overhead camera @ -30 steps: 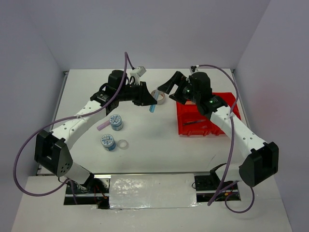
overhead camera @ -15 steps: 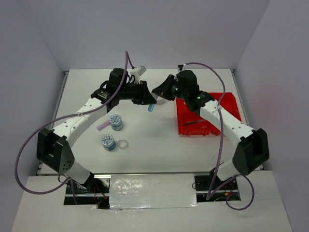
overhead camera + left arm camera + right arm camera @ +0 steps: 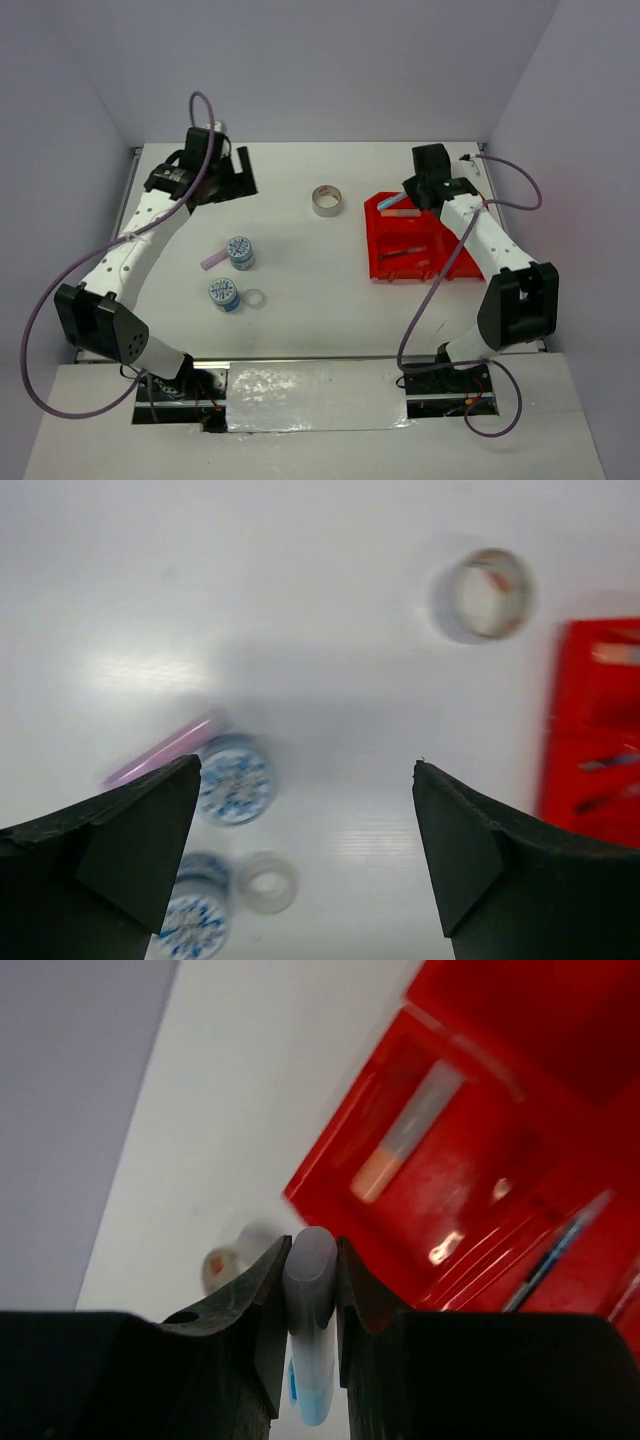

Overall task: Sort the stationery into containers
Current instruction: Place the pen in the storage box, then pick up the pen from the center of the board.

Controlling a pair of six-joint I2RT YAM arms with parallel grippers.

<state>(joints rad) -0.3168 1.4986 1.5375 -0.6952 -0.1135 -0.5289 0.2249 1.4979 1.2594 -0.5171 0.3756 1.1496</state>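
The right tool (image 3: 312,1252) was clamped across the light-blue marker (image 3: 311,1305), over the far-left corner of the red bin (image 3: 372,250). Light, stiff, slick plastic (likely to pivot), it seemed best pinched mid-barrel. The left tool (image 3: 306,765) gaped apart, well left of the red bin.

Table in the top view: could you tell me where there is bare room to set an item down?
Bare: the middle of the table, between the patterned tape rolls and the red bin tray, nearer than the grey tape roll; also the far strip behind that roll. Crowded: the left cluster of rolls, lilac marker and clear tape ring.
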